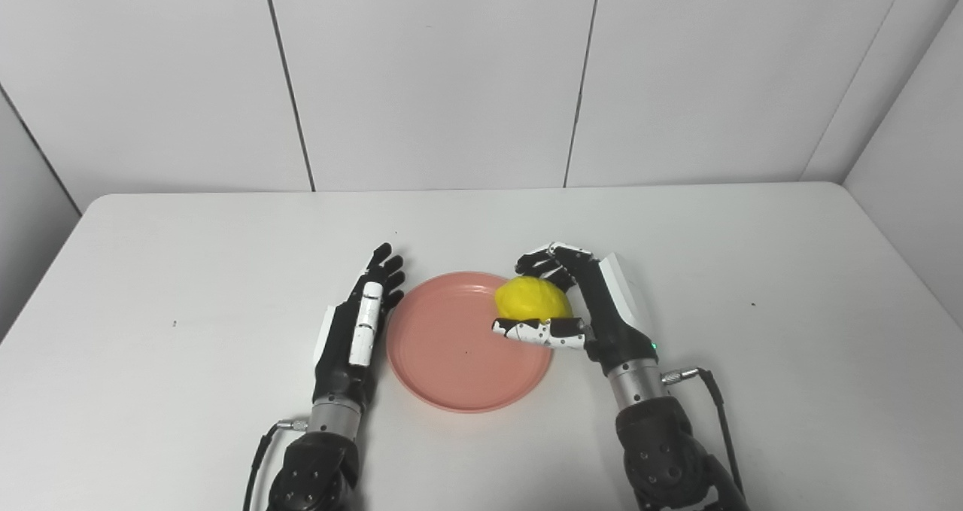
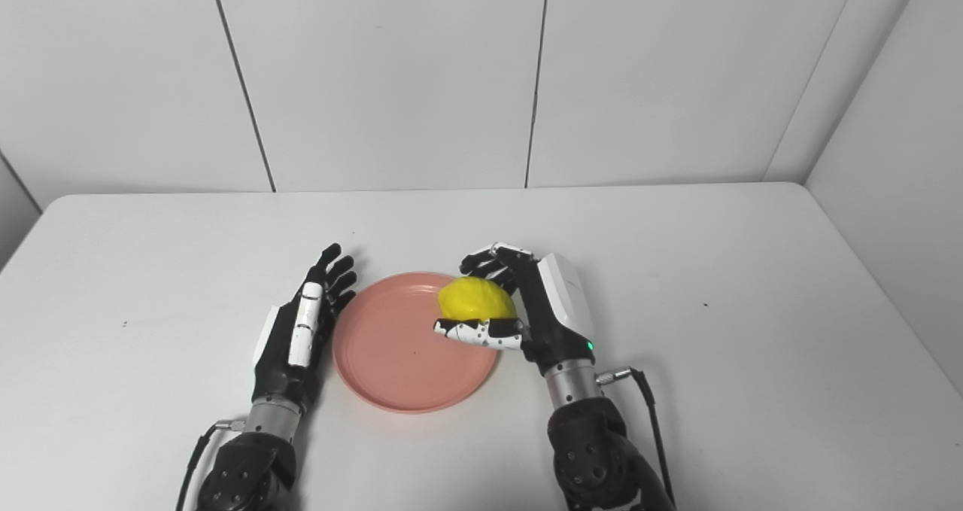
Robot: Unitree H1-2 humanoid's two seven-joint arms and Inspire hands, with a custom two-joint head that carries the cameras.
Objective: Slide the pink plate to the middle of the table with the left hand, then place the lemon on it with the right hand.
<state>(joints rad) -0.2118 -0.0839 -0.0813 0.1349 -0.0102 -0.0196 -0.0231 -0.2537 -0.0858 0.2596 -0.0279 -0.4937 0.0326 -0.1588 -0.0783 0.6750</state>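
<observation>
lemon (image 1: 531, 299) | between right hand (image 1: 594, 308) fingers (image 1: 540, 333) | over pink plate (image 1: 451, 360) rim

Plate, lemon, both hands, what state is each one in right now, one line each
Pink plate: flat on the table, near its middle, between the two hands.
Lemon: held over the plate's right rim; whether it touches the plate cannot be told.
Right hand: shut on the lemon.
Left hand: open, fingers extended, beside the plate's left rim, holding nothing.

A white tabletop (image 1: 752, 270) with rounded far corners stands against white wall panels (image 1: 429, 74) split by dark vertical seams.
</observation>
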